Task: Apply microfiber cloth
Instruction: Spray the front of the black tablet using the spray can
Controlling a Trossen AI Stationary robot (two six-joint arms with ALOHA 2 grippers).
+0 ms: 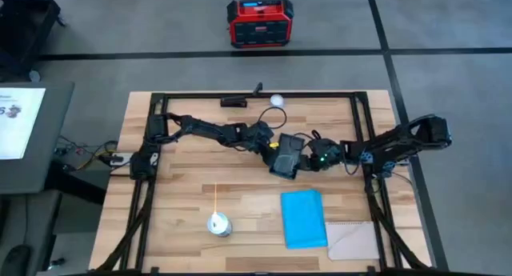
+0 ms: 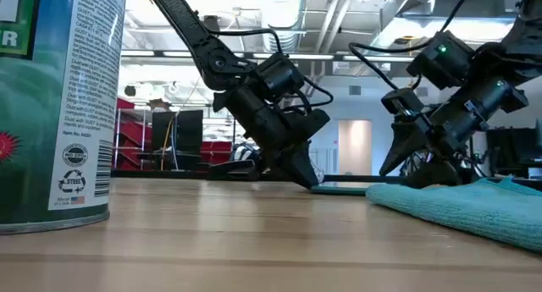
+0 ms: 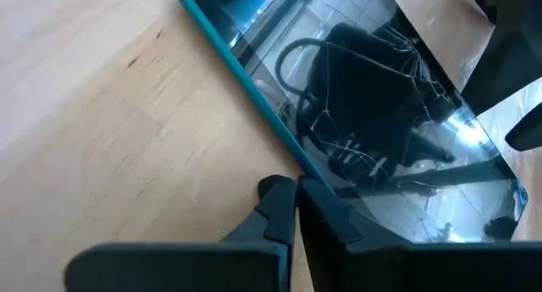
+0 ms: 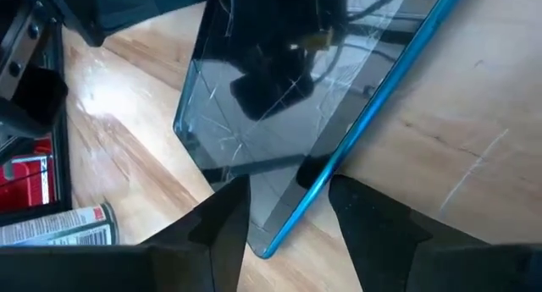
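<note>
The dark tablet [image 1: 288, 158] with its teal rim and cracked glass [image 3: 381, 114] lies flat on the wooden table, about mid-table. My left gripper [image 3: 296, 195] is shut, with its tips at the tablet's left long edge. My right gripper [image 4: 292, 212] is open. Its two fingers stand on either side of the tablet's teal edge near a corner [image 4: 269, 248], and I cannot tell whether they touch it. The sky-blue microfiber cloth [image 1: 304, 218] lies flat nearer the front edge, untouched. In the low view the microfiber cloth [image 2: 466, 203] shows at the right. My left gripper sets its shut fingertips [image 3: 315, 199] against the tablet's teal long edge [image 3: 292, 152], slanting down from the table's left. One tip overlaps the glass rim. The tablet stays flat on the table.
A spray can [image 1: 218, 224] stands near the front, left of the cloth. A pale beige sheet [image 1: 356, 242] lies at the front right. A white ball [image 1: 277, 101] and a small black piece [image 1: 234, 102] sit by the far edge. A red box [image 1: 259, 22] stands on the floor beyond.
</note>
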